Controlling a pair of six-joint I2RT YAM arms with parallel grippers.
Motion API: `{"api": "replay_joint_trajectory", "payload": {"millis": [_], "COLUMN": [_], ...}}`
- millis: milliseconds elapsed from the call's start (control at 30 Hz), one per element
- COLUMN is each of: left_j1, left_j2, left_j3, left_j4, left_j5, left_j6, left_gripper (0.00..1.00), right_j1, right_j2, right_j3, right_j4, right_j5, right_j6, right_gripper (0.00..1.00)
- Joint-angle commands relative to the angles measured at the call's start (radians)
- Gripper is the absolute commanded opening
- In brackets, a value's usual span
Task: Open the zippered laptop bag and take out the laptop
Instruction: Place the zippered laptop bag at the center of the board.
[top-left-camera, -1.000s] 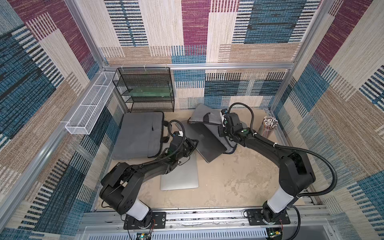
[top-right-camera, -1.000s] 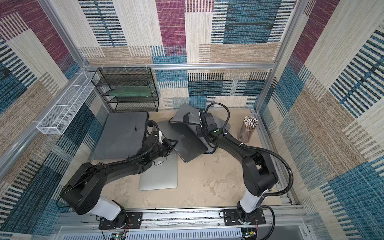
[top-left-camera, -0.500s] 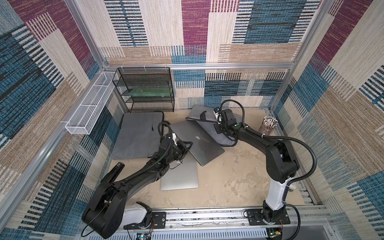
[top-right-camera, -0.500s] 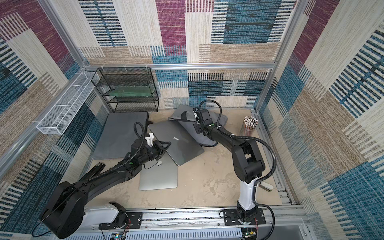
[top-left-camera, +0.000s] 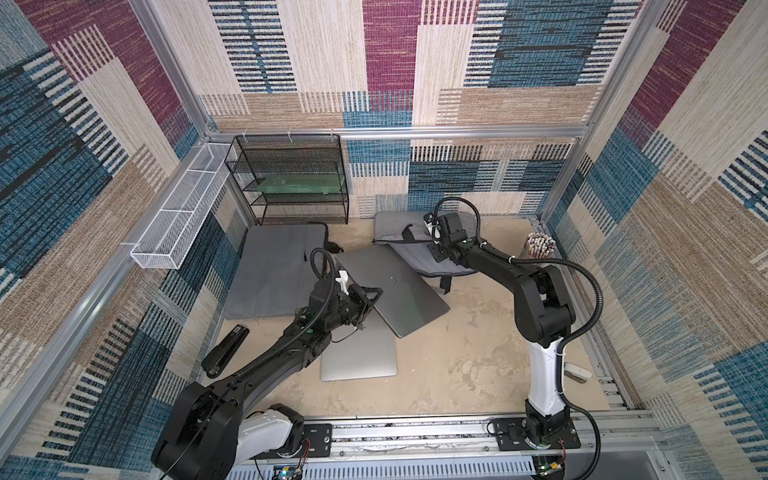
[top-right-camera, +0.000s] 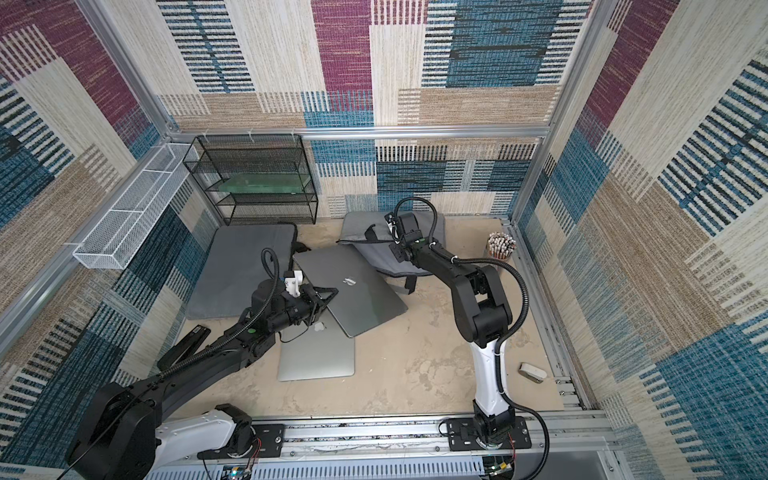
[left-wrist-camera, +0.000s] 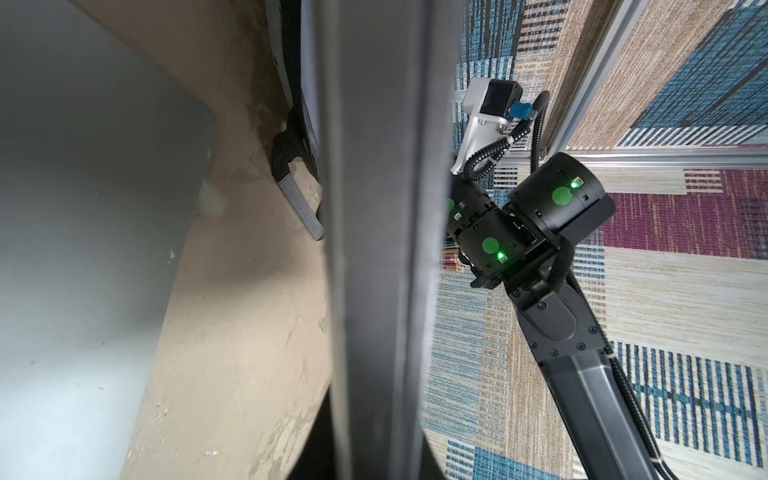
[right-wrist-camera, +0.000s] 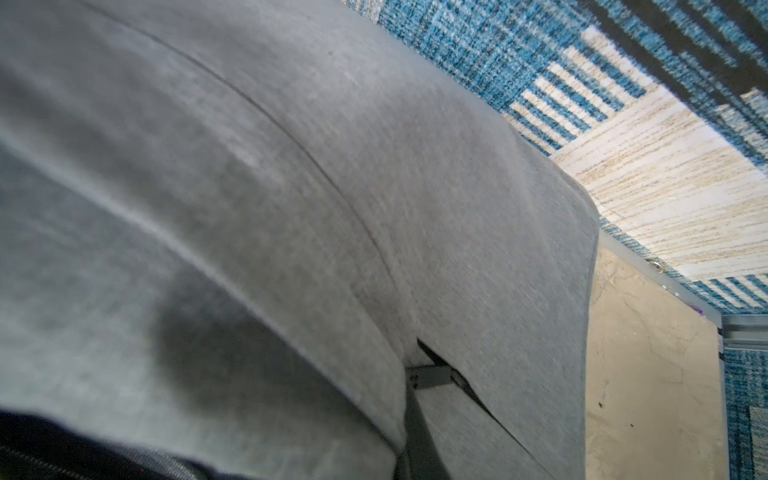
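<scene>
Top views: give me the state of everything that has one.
right bag: mouth open
dark laptop: lid closed, tilted, nearly clear of right bag
silver laptop: closed, lying flat
left bag: lying flat, zipper unreadable
left hand: shut on dark laptop's edge
right hand: at right bag, grip hidden

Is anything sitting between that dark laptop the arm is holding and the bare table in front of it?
Yes: a silver laptop lies flat on the table right there. The dark laptop, held at its edge in the left jaws, overlaps the silver one's far edge. Nothing else visible blocks it.
</scene>
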Motion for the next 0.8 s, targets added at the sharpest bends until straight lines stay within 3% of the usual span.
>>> {"api": "replay_joint_trajectory", "payload": {"millis": [0, 133, 233, 767], "left_j1": [0.004, 0.007, 0.015, 0.052], "left_j2": [-0.020, -0.046, -0.068, -0.092], "left_j3": [-0.001, -0.005, 0.005, 0.047], "left_j4": [0.110, 0.074, 0.021, -0.060], "left_j5": [0.057, 0.092, 0.130, 0.364], "left_j6": [-0.018, -0.023, -0.009, 0.022], "left_gripper": [0.00, 0.00, 0.00, 0.00], "right_j1": [-0.005, -0.006, -0.006, 0.007], "right_j2": [0.006, 0.003, -0.002, -0.058], "right_j3": [0.008, 0.004, 0.001, -0.023], "right_j4": [0.002, -0.006, -0.011, -0.066], "right_j5": [0.007, -0.007, -0.013, 0.032], "right_j6": [0.005, 0.015, 0.029, 0.091], "right_gripper": [0.23, 0.40, 0.47, 0.59]}}
